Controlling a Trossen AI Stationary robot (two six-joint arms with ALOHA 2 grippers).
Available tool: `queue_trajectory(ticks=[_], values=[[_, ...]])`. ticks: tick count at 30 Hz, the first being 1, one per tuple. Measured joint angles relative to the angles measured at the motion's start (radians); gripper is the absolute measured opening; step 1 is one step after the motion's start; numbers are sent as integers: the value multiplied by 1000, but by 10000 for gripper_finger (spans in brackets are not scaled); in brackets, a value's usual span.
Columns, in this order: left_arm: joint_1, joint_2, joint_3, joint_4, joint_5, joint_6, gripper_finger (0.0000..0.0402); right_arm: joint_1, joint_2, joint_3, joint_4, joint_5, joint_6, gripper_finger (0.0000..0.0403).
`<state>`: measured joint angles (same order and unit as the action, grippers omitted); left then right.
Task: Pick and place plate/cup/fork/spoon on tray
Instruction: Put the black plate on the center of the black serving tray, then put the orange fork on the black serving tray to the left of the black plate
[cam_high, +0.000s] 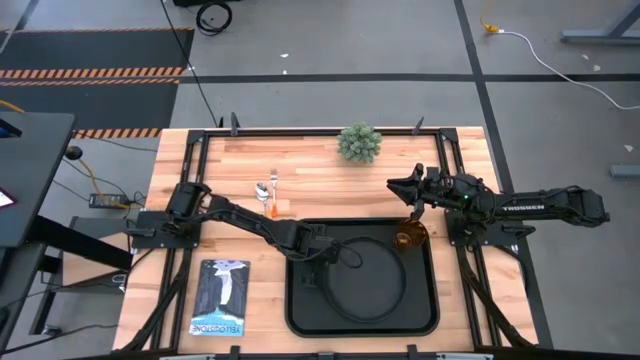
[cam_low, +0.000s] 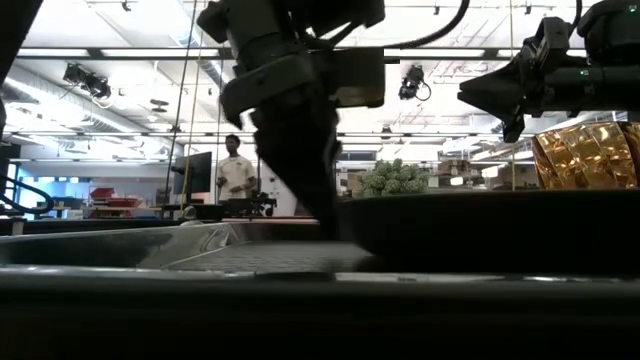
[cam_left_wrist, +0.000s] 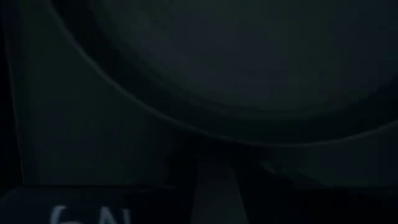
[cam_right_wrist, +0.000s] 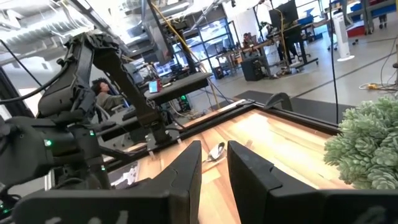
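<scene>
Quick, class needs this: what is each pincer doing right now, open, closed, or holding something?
Left pincer: down at the plate on the tray; open or closed cannot be told.
Right pincer: open, empty, above the table near the cup.

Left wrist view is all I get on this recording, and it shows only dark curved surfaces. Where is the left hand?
Observer: The left hand is low over the large black rectangular tray, at the left rim of the round matte black plate lying in it.
Operator: Anything else in the tray?
Observer: The small amber glass cup stands in its far right corner, with the right hand open and empty beyond it.
Operator: And the cutlery?
Observer: The orange-handled metal fork and orange-handled metal spoon lie side by side on the wooden table, beyond the tray.
</scene>
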<state>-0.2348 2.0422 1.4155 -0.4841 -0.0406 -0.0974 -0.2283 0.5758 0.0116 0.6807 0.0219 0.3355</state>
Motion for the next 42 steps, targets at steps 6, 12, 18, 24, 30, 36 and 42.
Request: queue_trajectory(ticks=[6, 12, 18, 24, 30, 36, 42], values=[[-1, 0, 0, 113, -19, 0, 109, 0, 0, 0, 0, -14, 5, 84], [-2, 0, 0, 109, -18, 1, 109, 0, 0, 0, 0, -15, 5, 84], [-5, 0, 0, 144, -19, 3, 109, 0, 0, 0, 0, -16, 5, 84], [-5, 0, 0, 153, -18, 4, 109, 0, 0, 0, -1, -16, 4, 84], [-1, -24, 0, 81, -18, 5, 109, 0, 0, 0, -1, -17, 2, 84], [30, -134, 0, -90, -58, 12, 109, 0, 0, 0, -9, -18, -17, 84], [49, -252, 1, -305, -200, -12, 109, 0, 0, 0, -50, -49, 2, 84]])
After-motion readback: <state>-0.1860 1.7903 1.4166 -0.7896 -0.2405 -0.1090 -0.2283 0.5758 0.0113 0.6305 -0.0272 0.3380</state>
